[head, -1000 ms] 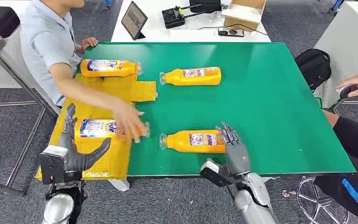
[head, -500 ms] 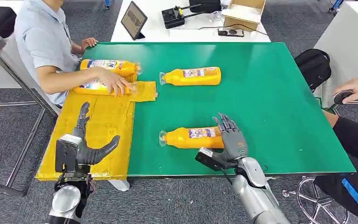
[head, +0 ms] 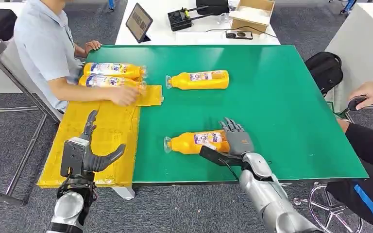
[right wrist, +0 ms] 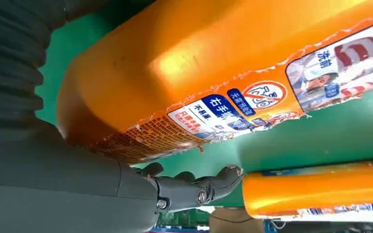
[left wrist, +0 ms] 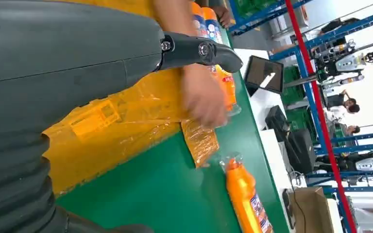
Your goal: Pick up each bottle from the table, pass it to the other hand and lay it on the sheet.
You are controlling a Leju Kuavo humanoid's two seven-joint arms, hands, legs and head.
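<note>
Four orange bottles lying on the table: two on the yellow sheet's point(head: 102, 141) far end under a person's hand point(head: 125, 95), one mid-table point(head: 197, 79), the near bottle point(head: 194, 142) against the right hand point(head: 237, 143), fingers spread over its base, grip uncertain. Left hand point(head: 83, 154) open, empty, above the sheet.

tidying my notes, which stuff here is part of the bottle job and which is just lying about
Job: near bottle at right hand; far bottle; two bottles by the person's hand; yellow sheet; left hand.

Lying about: tablet, cardboard box, black bag.
</note>
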